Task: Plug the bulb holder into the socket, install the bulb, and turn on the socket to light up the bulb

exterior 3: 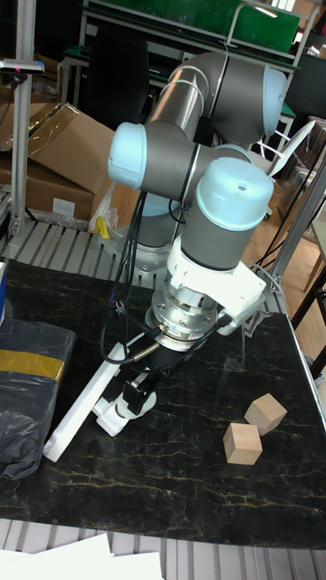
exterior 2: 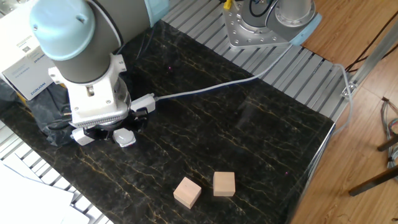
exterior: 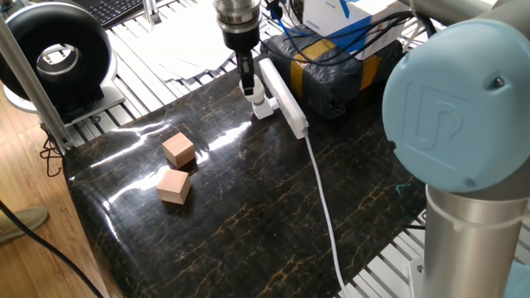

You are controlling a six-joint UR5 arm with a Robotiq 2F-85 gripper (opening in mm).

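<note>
Surface: you work on a dark marble-patterned table top point(exterior: 248, 223) with gold veins, glossy with glare, set on a ribbed metal frame point(exterior 2: 292, 68).
Room: wooden floor point(exterior 2: 367, 93) beyond the table; cardboard boxes point(exterior 3: 63, 163) and racks behind the arm in the tall view.
Socket: the socket point(exterior: 281, 98) is your landmark, a long white strip lying at an angle at the far edge of the table, its cable point(exterior: 325, 207) trailing across the top toward the near edge.
Bulb holder: the bulb holder point(exterior: 262, 106) sits just beside the socket, touching its long side, under the gripper.
Gripper: the gripper point(exterior: 248, 83) points down at the bulb holder; you cannot tell how far the jaws are closed, as the wrist hides much of them in the other fixed view.
Bulb: cannot be made out.
Wooden blocks: two tan cubes point(exterior: 176, 167) well apart from the socket, close to one another.
Dark wrapped box: the dark wrapped box point(exterior: 339, 70) with yellow tape lies just behind the socket, blue cables over it.
In the way: the arm's large blue-capped joint point(exterior: 455, 108) covers the table's right part in one fixed view.
</note>
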